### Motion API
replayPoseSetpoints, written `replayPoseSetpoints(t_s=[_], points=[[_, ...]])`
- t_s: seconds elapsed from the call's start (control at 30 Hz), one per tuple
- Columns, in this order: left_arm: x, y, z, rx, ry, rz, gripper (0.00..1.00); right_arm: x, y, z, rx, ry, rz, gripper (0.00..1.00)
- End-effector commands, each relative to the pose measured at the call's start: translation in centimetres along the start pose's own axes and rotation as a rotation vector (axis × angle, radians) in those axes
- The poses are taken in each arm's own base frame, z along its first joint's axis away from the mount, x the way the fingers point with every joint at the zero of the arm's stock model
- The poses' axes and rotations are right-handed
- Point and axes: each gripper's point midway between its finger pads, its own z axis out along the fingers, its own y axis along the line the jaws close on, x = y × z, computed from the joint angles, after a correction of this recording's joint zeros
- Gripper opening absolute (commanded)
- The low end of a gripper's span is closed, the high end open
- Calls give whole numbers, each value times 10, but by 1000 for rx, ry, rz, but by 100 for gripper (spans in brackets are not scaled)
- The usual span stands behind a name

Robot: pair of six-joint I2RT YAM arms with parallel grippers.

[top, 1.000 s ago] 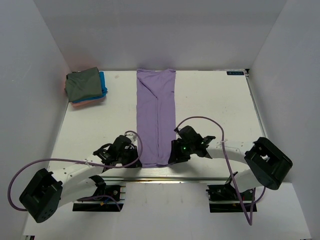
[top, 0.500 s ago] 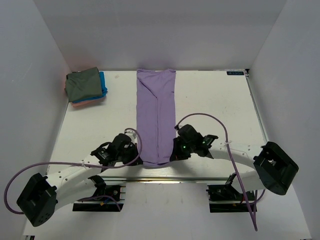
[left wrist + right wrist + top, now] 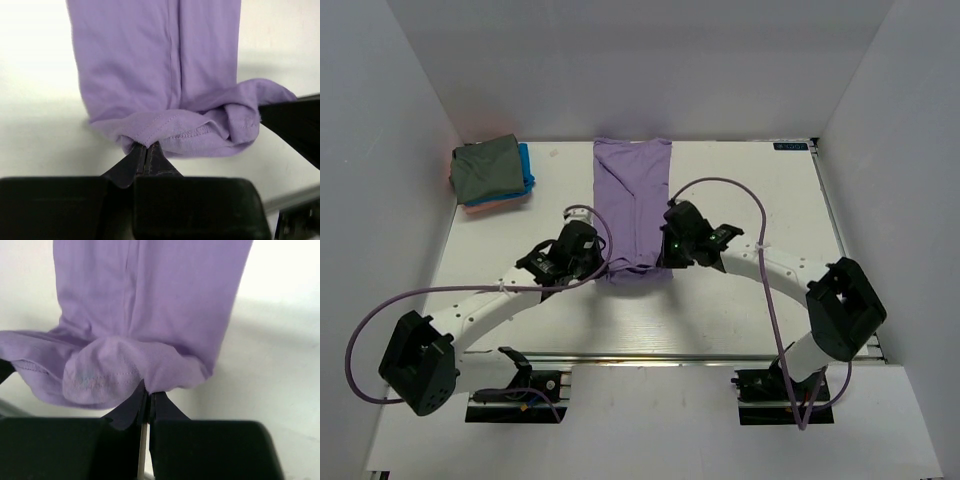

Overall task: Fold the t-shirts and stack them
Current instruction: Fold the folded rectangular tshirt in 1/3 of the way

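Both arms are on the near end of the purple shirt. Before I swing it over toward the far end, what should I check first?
1. Left gripper shut on the lavender shirt at its near hem: ok.
2. Right gripper shut on the hem's other corner: ok.
3. Hem taut between the two grippers: not ok, it sags and bunches.
4. All cloth layers caught in each pinch: cannot tell.
5. Far end of the shirt lying flat: ok.
6. Folded stack at the far left out of the path: ok, it lies well apart from the shirt.
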Motion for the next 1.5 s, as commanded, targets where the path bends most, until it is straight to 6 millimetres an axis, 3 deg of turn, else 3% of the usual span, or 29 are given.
replayPoseSetpoints(t_s=[0.0, 0.03, 0.17, 0.33, 0.53, 0.63, 0.67, 0.73, 0.9, 1.0, 1.07, 1.13, 1.3, 1.33, 1.4, 1.47], points=[[-47, 0, 0, -63, -130, -21, 0, -44, -7, -4, 50, -85, -25, 0], [-58, 6, 4, -88, -154, -27, 0, -60, -7, -4, 53, -104, -29, 0], [-98, 3, 19, -116, -212, -19, 0, -81, -9, 5, 50, -98, -39, 0], [-122, -2, 43, -103, -213, 16, 0, -118, -12, 11, 46, -130, -41, 0], [-154, 0, 66, -101, -232, 52, 0, -142, -21, 28, 38, -114, -56, 0], [-160, 4, 77, -100, -216, 56, 0, -160, -23, 36, 34, -129, -75, 0], [-162, 7, 85, -105, -205, 62, 0, -156, -31, 46, 50, -104, -76, 0], [-163, 9, 92, -103, -193, 57, 0, -170, -25, 44, 16, -115, -79, 0], [-168, 18, 114, -104, -165, 50, 0, -180, -34, 60, 9, -102, -72, 0], [-178, 18, 118, -99, -191, 53, 0, -181, -41, 78, 0, -83, -65, 0], [-177, 26, 127, -116, -176, 61, 0, -189, -37, 79, -30, -92, -67, 0], [-188, 25, 132, -106, -191, 75, 0, -191, -43, 89, -28, -90, -57, 0], [-183, 33, 158, -112, -150, 82, 0, -200, -47, 104, -72, -95, -43, 0], [-180, 33, 162, -105, -143, 82, 5, -204, -48, 107, -81, -106, -30, 6], [-192, 33, 166, -104, -161, 76, 24, -210, -51, 110, -80, -130, -8, 13], [-197, 41, 170, -118, -161, 36, 32, -226, -54, 110, -98, -185, 15, 26]])
